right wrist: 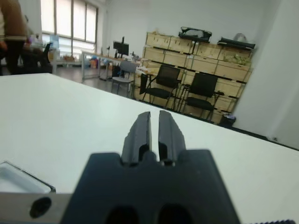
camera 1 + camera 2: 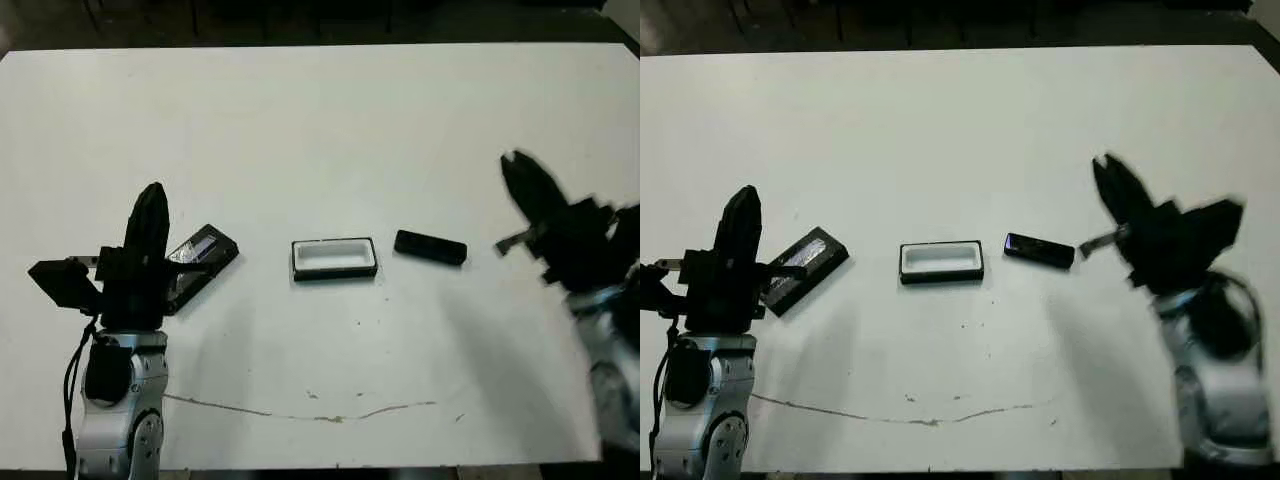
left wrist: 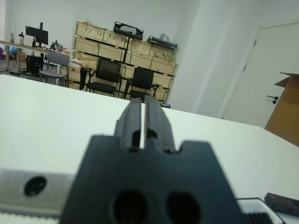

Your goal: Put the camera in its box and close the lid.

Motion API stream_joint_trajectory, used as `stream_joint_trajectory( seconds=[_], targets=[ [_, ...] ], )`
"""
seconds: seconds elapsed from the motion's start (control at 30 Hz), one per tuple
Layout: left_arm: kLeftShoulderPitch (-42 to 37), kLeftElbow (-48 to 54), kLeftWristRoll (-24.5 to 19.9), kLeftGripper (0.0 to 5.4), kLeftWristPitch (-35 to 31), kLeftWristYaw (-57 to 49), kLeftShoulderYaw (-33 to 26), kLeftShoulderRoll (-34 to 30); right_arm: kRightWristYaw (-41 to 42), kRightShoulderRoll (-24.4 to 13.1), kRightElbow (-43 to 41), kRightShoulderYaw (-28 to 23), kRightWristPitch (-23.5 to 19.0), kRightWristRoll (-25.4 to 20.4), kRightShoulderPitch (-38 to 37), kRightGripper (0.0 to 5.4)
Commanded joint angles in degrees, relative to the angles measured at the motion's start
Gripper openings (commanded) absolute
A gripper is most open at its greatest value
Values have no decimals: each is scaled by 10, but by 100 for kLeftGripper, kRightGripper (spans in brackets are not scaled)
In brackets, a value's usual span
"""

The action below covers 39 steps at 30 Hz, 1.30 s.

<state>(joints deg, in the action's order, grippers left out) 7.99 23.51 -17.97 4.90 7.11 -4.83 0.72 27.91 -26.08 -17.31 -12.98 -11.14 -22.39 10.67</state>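
Camera, a small slim black rectangular bar [image 2: 430, 247], lies flat on the white bench [image 2: 320, 120], well to the inner side of the right tool [image 2: 522, 180] and apart from it, with bare bench between them. Just beside the camera, on the side away from the right tool, sits the shallow black rectangular box with a white inner lining [image 2: 334, 258], open and holding nothing; the two are close but not touching. Farther along, right next to the left tool [image 2: 150, 215], the flat black lid with a shiny silver strip [image 2: 200, 262] lies at a slant on the bench, partly hidden behind that tool's black body. The left tool stands raised above the bench with its two black fingers [image 3: 154, 119] pressed nearly together, only a thin slit between them, gripping nothing. The right tool, blurred in the head views, shows its fingers [image 1: 140, 128] likewise nearly closed with a narrow gap, also holding nothing.
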Motion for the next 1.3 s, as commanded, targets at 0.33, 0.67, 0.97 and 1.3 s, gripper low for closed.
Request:
stream_joint_trajectory(
  seconds=[0.33,0.67,0.97,1.3],
  targets=[
    [13,-4,0,0,-14,1,-5,-7,215,-138,189,88,-110,-3,169,111],
    [12,-8,-3,0,-10,4,-9,-10,423,-143,361,165,-48,33,249,282],
    [7,-7,-14,0,-21,10,-14,-16,478,-110,433,163,-17,30,253,435],
    [0,-17,-9,0,-18,14,-15,-17,496,-79,495,154,24,32,250,538]
  ],
)
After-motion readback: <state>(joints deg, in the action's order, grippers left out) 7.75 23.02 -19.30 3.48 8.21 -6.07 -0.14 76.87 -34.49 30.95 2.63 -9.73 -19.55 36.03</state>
